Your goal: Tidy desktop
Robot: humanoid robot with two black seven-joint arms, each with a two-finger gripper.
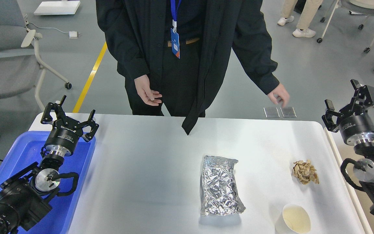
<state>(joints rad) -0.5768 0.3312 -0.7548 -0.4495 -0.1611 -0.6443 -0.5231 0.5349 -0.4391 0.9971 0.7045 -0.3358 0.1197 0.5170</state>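
**Desktop holds three loose items as both grippers wait at its sides**

Desktop [148, 169], white and matte with rounded corners, fills the middle of the head view between a blue tray [18, 156] on the left and a beige bin [342, 152] on the right. The left gripper [68, 114] hangs above the tray's far corner at the desktop's left edge, its fingers [49, 112] spread wide and holding nothing. The right gripper [344, 97] hovers over the bin's far end, just off the desktop's right edge; its fingers [329, 105] also stand apart and empty.

A crumpled foil packet [220, 186] lies right of centre, lengthwise toward the near edge. A wad of brown paper [305, 171] sits near the right edge, well apart from the foil. A paper cup [296, 218] stands upright at the near edge, mouth facing up, between the two. The left half of the desktop is bare white surface. A person in black [187, 48] stands at the far edge, hands off the table.
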